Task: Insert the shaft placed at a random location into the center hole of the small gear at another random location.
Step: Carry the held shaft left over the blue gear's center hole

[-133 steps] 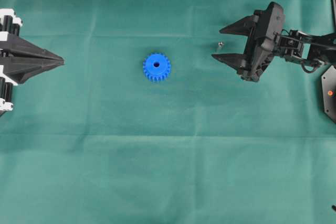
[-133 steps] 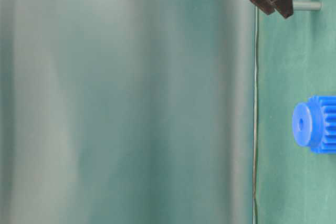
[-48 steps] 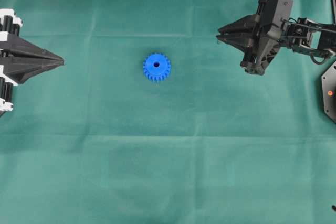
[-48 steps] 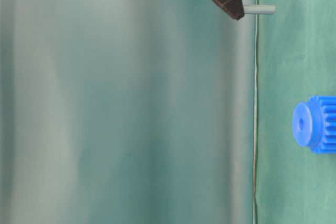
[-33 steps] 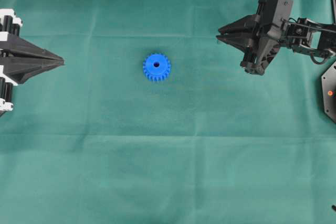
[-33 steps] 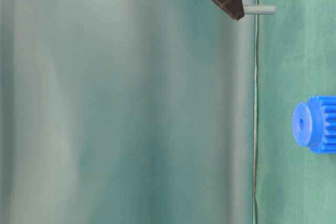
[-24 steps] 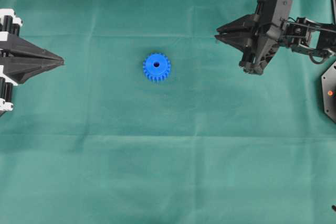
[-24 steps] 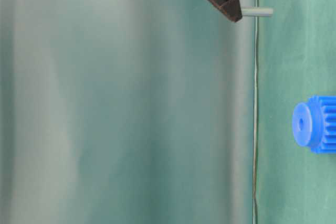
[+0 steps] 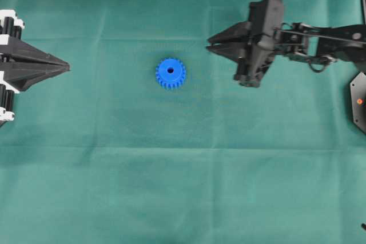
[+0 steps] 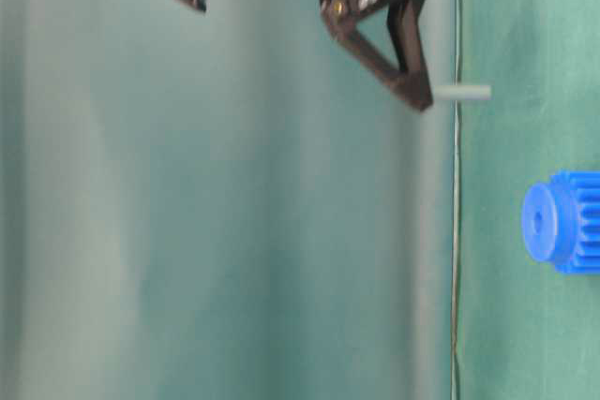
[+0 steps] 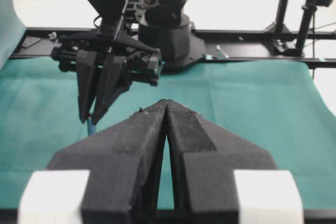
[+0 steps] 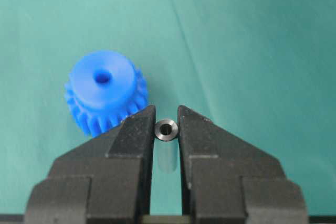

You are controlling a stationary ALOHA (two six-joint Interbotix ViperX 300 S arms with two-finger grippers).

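The right claw (image 12: 167,129) pinches the short silvery-grey metal shaft (image 12: 167,129) between its 2 black fingertips, with the shaft's ringed, shiny end facing the wrist camera and the rest of its length mostly sticking out below the fingers. In the overhead view the shaft can barely be made out beneath the right claw (image 9: 209,44), which hangs above the green cloth-covered desk (image 9: 183,187), apart from the bright blue toothed plastic gear (image 9: 170,73). The gear lies flat on the cloth, its small dark center hole (image 9: 170,70) facing up. The table-level view cuts the gear (image 10: 562,222) off at the frame edge and shows the shaft (image 10: 462,93) sticking out past the fingertips, clear of the cloth. The left claw (image 9: 67,68) sits at the desk's left edge, its black fingers pressed together with nothing between them.
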